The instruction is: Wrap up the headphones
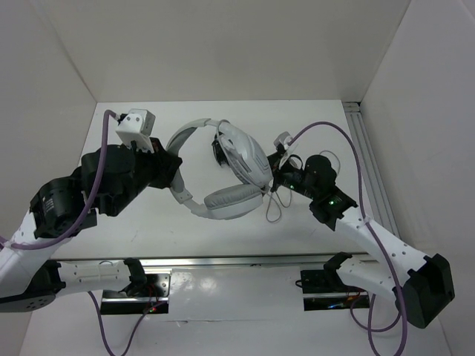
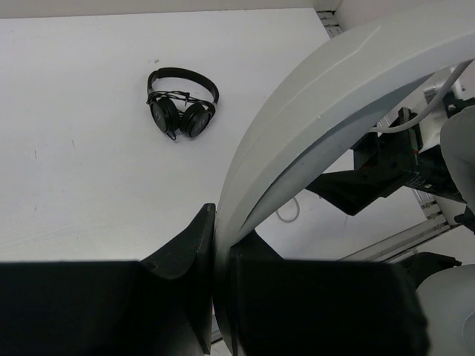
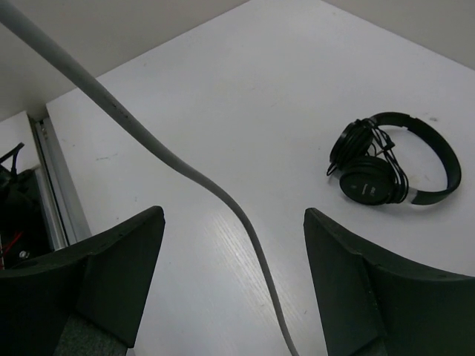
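Note:
The white and light-grey headphones point(image 1: 236, 174) are held up over the middle of the table, with one grey ear pad point(image 1: 231, 202) facing up. My left gripper point(image 1: 172, 172) is shut on their wide headband point(image 2: 319, 96), which runs up between my two fingers in the left wrist view, where the gripper point(image 2: 220, 237) is clamped tight. My right gripper point(image 1: 279, 175) is open just right of the ear cups. In the right wrist view the thin grey cable point(image 3: 223, 204) hangs untouched between its spread jaws point(image 3: 234, 222). A loop of cable point(image 1: 273, 211) hangs below.
Smaller black headphones point(image 2: 182, 104) lie on the table behind the white pair; they also show in the right wrist view point(image 3: 390, 167) and partly in the top view point(image 1: 220, 152). A metal rail point(image 1: 369, 163) lines the right edge and another point(image 1: 245, 261) the near edge.

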### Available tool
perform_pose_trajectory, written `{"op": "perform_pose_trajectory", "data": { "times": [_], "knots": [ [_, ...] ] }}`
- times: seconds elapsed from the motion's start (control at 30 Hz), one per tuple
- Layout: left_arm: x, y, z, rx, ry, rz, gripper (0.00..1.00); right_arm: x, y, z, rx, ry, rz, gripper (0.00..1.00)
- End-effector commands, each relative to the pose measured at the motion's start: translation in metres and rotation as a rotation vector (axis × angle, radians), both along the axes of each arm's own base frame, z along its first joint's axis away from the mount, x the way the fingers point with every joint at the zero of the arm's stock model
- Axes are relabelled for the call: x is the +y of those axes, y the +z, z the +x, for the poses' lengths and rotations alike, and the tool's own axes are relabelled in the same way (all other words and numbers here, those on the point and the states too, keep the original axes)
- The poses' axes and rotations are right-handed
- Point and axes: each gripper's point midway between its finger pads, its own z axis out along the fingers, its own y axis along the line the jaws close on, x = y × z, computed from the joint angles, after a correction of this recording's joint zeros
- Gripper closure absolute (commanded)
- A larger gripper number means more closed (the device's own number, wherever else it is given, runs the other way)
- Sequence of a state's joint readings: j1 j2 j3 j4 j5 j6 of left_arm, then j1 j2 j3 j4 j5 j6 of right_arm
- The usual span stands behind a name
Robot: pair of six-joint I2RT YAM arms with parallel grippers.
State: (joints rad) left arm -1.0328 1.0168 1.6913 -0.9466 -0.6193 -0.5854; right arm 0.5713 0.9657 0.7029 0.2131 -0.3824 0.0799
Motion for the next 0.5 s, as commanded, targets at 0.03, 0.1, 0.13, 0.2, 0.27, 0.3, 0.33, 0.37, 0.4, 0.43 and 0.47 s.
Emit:
{"op": "perform_pose_trajectory", "data": {
  "times": [0.03, 0.1, 0.13, 0.2, 0.27, 0.3, 0.33, 0.37, 0.4, 0.43, 0.47],
  "knots": [
    [-0.002, 0.05, -0.001, -0.06, 0.018, -0.22, 1.0, 0.012, 0.032, 0.001, -0.094, 0.067, 0.061, 0.18],
    [-0.002, 0.05, -0.001, -0.056, 0.02, -0.228, 1.0, 0.01, 0.021, 0.007, -0.089, 0.031, 0.058, 0.26],
    [-0.003, 0.051, -0.002, -0.051, 0.023, -0.241, 1.0, 0.01, 0.016, 0.01, -0.082, 0.022, 0.054, 0.31],
    [0.0, 0.051, 0.0, -0.047, 0.047, -0.258, 1.0, 0.01, 0.005, 0.014, -0.064, 0.01, 0.053, 0.48],
    [0.002, 0.061, 0.0, -0.07, 0.055, -0.293, 1.0, 0.015, 0.0, 0.015, -0.054, 0.025, 0.063, 0.78],
    [0.002, 0.061, 0.0, -0.062, 0.059, -0.311, 1.0, 0.016, -0.002, 0.013, -0.047, 0.036, 0.072, 0.81],
    [-0.002, 0.061, 0.002, -0.056, 0.061, -0.314, 1.0, 0.017, -0.004, 0.014, -0.045, 0.036, 0.071, 0.9],
    [-0.004, 0.064, 0.003, -0.058, 0.061, -0.318, 1.0, 0.02, -0.004, 0.011, -0.045, 0.048, 0.071, 0.96],
    [-0.005, 0.065, 0.003, -0.046, 0.067, -0.345, 1.0, 0.022, -0.001, 0.011, -0.045, 0.045, 0.071, 0.99],
    [-0.009, 0.066, 0.005, -0.038, 0.07, -0.354, 1.0, 0.026, -0.001, 0.007, -0.044, 0.052, 0.072, 1.0],
    [-0.011, 0.064, 0.007, -0.029, 0.084, -0.358, 1.0, 0.025, 0.003, 0.006, -0.053, 0.053, 0.078, 1.0]
  ]
}}
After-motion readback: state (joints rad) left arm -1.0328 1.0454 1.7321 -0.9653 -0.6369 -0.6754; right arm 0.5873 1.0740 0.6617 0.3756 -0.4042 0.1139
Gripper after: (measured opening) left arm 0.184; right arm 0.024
